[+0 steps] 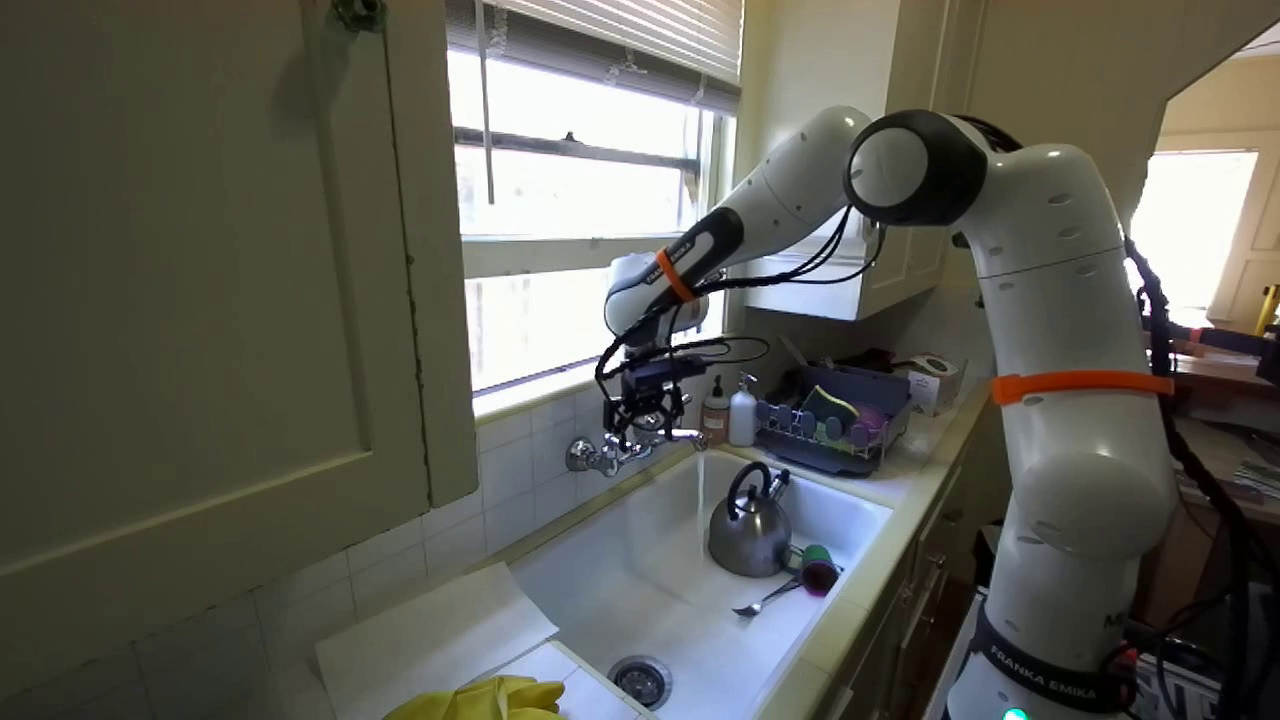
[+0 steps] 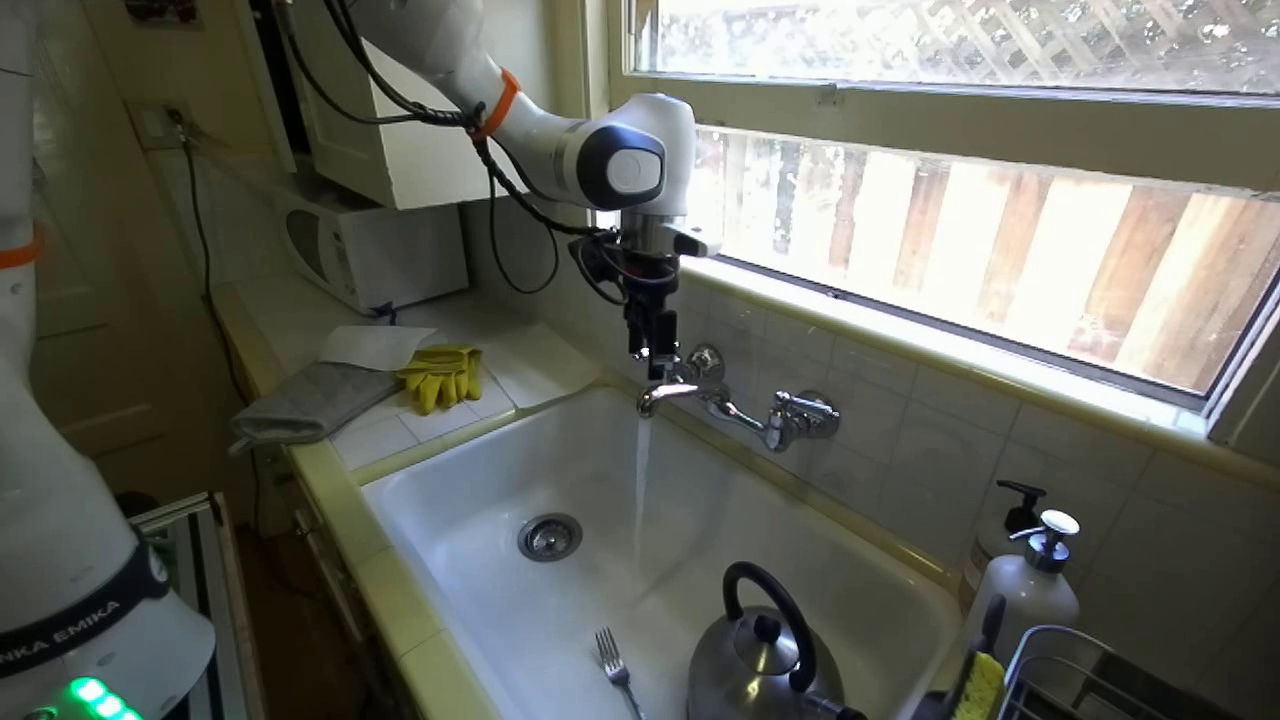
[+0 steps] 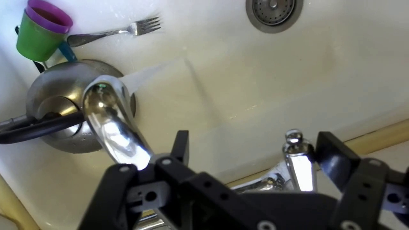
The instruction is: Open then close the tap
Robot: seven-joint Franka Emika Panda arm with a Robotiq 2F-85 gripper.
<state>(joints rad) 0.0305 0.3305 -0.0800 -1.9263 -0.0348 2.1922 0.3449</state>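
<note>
Wrist view: tool (image 3: 257,148), 1 pc., fingers (image 3: 334,156) spread wide; tap handle (image 3: 299,163), chrome, btwn them, just beside one; touching or not, we can't tell. Tap (image 2: 716,402): chrome, wall-mtd. above sink (image 2: 450,505), below window (image 2: 950,230); water (image 2: 641,480) running fr. spout (image 3: 111,118) into sink, as we see in both exterior views. Tool points down at tap. Arm (image 1: 795,195), white w/ orange bands, extends over sink. Sink contents, as we list: kettle (image 1: 750,538), metal, upright; fork (image 3: 135,28), flat, nr. cup; cup (image 3: 43,36), green w/ purple rim, tilted, beside kettle; drain (image 2: 549,537), metal. On desk (image 2: 550,370): gloves (image 2: 443,378), yellow; cloth (image 2: 320,400), grey; bottles (image 1: 742,415), 2, pump tops, nr. sink edge; rack (image 1: 885,395) w/ sponge (image 1: 828,408), beside bottles.
</note>
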